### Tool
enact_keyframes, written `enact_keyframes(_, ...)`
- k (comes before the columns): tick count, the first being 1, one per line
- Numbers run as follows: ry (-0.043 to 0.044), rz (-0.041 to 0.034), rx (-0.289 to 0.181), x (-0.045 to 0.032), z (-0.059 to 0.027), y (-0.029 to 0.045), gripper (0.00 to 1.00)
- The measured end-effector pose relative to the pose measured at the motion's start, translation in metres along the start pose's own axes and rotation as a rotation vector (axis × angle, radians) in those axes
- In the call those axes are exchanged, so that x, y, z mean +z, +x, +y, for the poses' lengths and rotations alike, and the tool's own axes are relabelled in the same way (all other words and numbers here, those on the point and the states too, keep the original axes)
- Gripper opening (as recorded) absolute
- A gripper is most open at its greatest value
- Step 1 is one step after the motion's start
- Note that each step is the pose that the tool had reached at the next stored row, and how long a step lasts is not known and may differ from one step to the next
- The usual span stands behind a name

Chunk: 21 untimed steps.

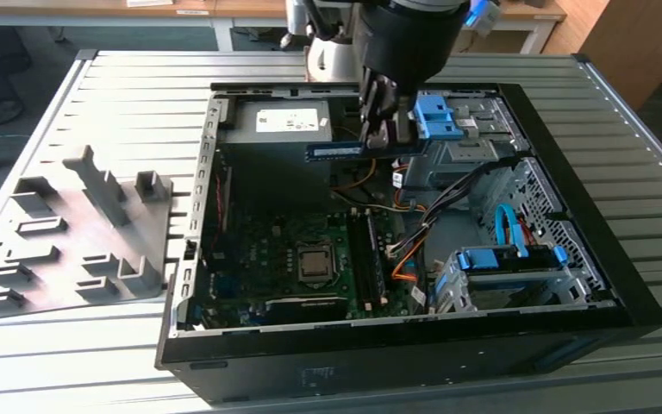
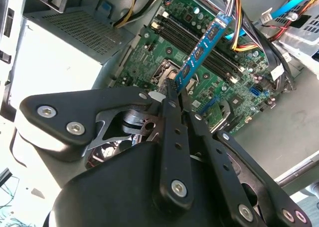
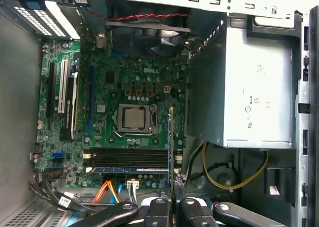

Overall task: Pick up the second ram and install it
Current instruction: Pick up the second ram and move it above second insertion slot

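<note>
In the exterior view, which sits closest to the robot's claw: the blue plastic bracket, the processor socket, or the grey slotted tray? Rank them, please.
From the gripper, holding the second ram:
1. Blue plastic bracket: just beside it, toward the exterior view's right.
2. Processor socket: on the motherboard, inside the case.
3. Grey slotted tray: outside the case, at the exterior view's left.

Bright even light; computer case (image 1: pixel 308 373) interior shadowed; soft sheen on hand (image 2: pixel 174 91).
</note>
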<state>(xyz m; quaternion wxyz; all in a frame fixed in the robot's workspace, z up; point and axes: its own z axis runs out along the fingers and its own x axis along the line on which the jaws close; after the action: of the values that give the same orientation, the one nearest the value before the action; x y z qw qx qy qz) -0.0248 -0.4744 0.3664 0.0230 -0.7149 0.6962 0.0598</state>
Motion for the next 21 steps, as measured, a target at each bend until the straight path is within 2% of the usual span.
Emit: enact_keyframes(21, 0.0000, 0.0000, 0.000, 0.0174, 0.0089, 0.0020, 0.14)
